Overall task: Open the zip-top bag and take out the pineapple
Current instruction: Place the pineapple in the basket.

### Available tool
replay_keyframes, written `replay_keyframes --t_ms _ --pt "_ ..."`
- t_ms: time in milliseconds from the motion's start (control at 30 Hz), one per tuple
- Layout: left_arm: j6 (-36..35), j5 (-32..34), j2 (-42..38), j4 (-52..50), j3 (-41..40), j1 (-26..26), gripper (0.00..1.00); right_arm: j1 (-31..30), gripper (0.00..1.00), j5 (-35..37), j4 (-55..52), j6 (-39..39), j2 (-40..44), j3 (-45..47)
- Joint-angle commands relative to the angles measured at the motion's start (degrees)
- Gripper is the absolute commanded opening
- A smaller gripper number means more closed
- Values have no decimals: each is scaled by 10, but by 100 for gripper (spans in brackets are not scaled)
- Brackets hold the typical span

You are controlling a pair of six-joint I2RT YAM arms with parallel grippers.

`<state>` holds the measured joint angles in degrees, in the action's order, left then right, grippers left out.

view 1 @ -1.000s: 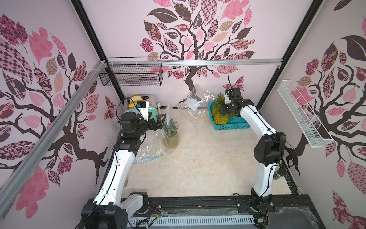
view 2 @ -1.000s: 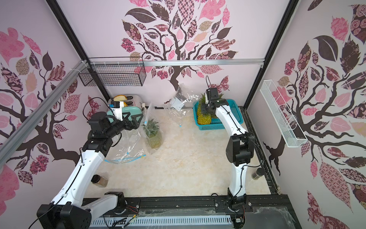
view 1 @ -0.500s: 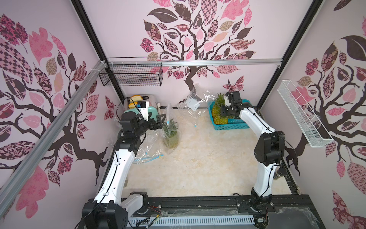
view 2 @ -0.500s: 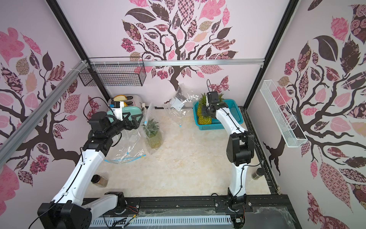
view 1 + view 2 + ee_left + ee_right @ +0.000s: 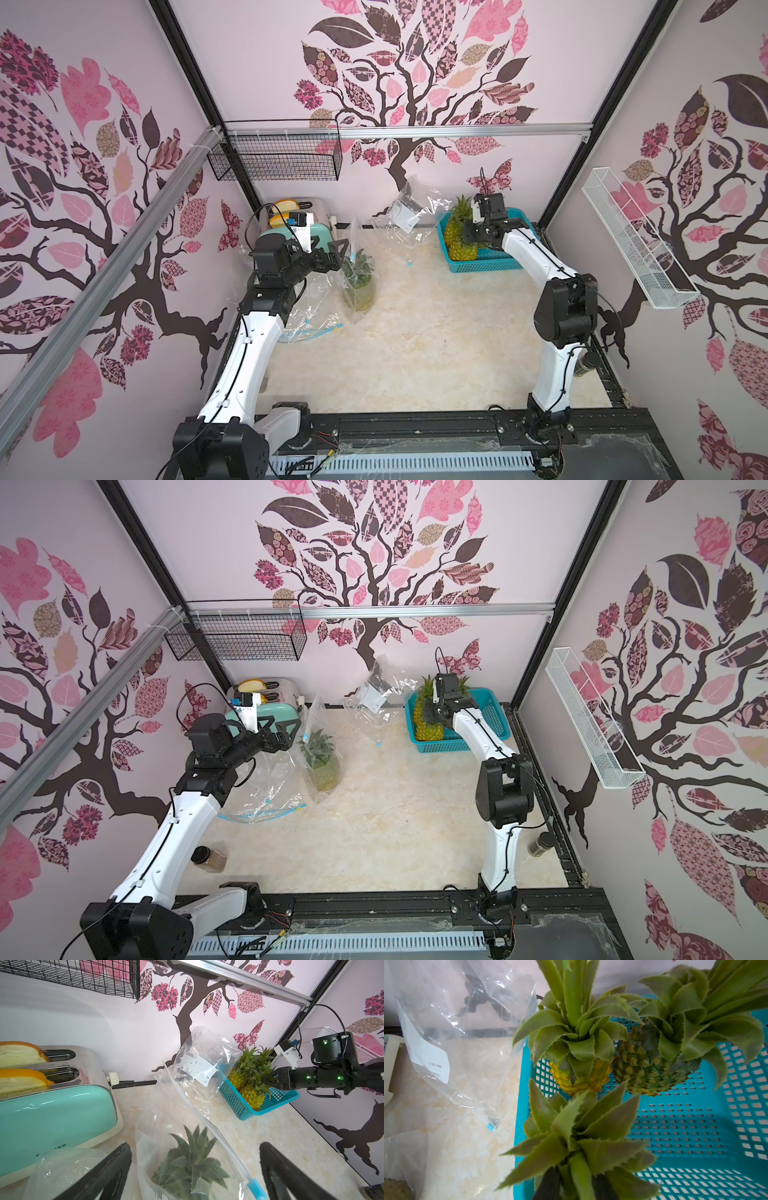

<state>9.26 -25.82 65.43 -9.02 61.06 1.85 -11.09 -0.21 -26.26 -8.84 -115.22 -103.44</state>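
- Toaster [image 5: 62,1109]: green lettering low on its side, partly hidden; only the ending "ee" reads.
- White label [image 5: 199,1070] on the empty bag [image 5: 207,1047]: print too small to read.

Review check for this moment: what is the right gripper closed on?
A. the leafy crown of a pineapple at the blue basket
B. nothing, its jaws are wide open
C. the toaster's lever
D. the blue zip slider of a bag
A: in the right wrist view the right gripper is pinched on the leafy crown of a pineapple above the blue basket.
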Motion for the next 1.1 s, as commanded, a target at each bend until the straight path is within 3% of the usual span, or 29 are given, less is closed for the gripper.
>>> replay_keyframes --t_ms 0,200,500,1067 --pt "4 -5 1 12 1 -4 98 0 0 -25 -3 -19 -7 16" --pt "5 -7 1 12 2 -4 98 1 8 -25 -5 -24 -12 13" --pt "4 -8 5 12 2 -5 98 1 33 -29 1 -28 3 14" --pt "4 -10 3 12 1 -5 98 1 49 -29 4 -24 56 10"
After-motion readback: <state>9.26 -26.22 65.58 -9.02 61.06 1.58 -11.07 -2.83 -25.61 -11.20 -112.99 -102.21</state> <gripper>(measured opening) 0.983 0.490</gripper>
